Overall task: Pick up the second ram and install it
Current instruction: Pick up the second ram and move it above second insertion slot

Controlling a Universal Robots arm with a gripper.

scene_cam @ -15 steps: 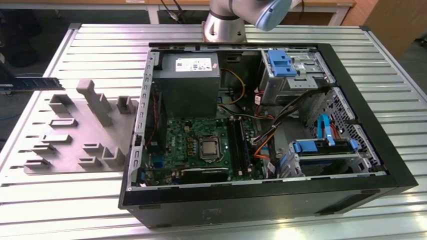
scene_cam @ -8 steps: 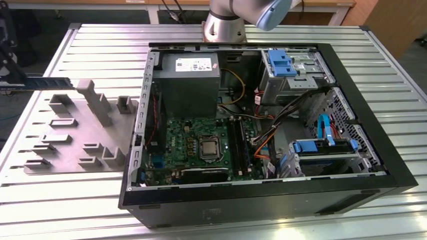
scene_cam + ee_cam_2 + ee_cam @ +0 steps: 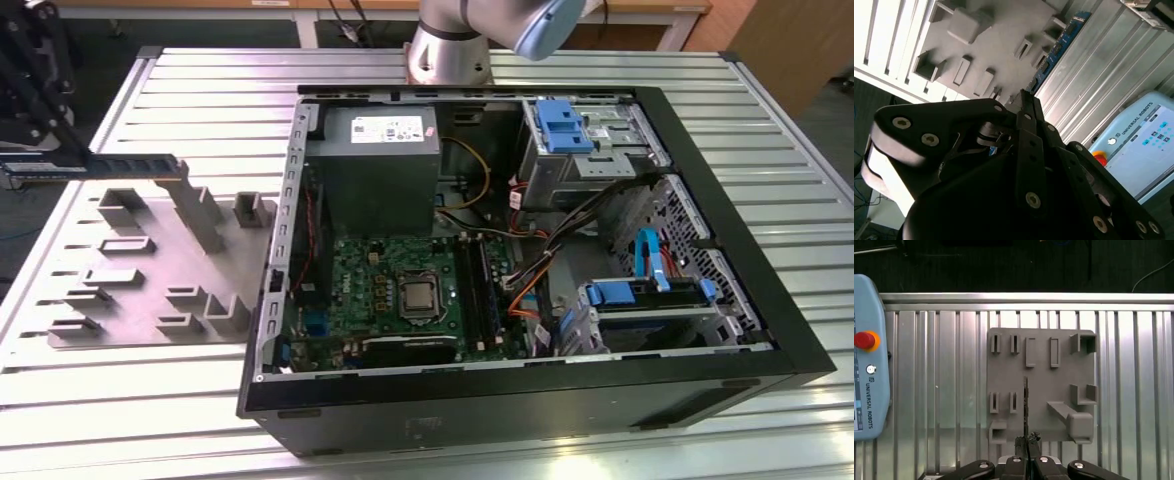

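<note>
gripper (image 3: 1025, 102): black linkage, closest to the lens in the second wrist view. we record its two fingers drawn in to a narrow gap and pinched near the middle of the board, which is the one thing it holds.

second ram (image 3: 1064, 37): thin blue-green circuit stick, clamped near its middle, with a part projecting free on each side of the fingertips. in the first wrist view the ram (image 3: 1026, 400) reads edge-on as a dark line over the tray. in the exterior view the ram (image 3: 107, 166) lies level in the air above the tray's far corner, at the exterior view's left. as far as we can judge, it is clear of the blocks beneath.

grey moulded tray (image 3: 1044, 385): raised holder blocks and slots. it sits on the slatted aluminium table (image 3: 200, 90), just beside the case.

open computer case (image 3: 534, 400): side panel off, motherboard (image 3: 387, 265) exposed. the long black memory slots (image 3: 478, 285) sit beside the processor socket, well apart from the ram. we cannot tell whether any slot is filled.

teach pendant (image 3: 869, 365): at the table's edge, near the tray.

status: we judge the pick-up done, since the stick is out of the tray and in the grip. the install is left, as the ram is nowhere near a slot.
</note>
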